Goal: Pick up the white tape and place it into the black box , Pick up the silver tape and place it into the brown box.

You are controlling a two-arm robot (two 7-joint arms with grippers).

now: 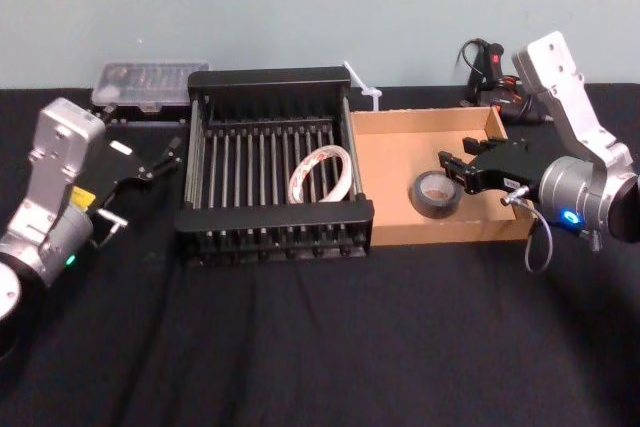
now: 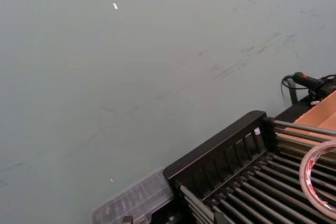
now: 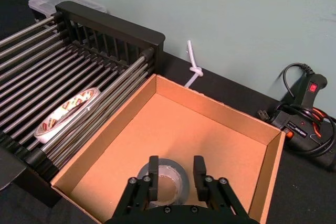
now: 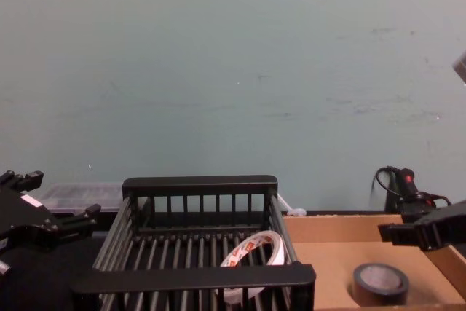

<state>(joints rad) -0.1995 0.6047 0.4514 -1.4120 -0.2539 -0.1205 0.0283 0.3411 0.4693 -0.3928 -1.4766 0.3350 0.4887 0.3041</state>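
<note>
Hovering right claw (image 3: 176, 163), silver tape (image 4: 381, 282) below

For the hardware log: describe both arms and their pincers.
Both arms are silver-grey metal with pale angular housings. The left arm carries a green light and a yellow marking; the left pincer is black with a white label. The right arm shows a blue light and a grey cable loop; the right pincer is black too, with blocky fingers.

Even, moderately bright light falls throughout, with soft shadows inside the brown box (image 1: 400, 175).
</note>
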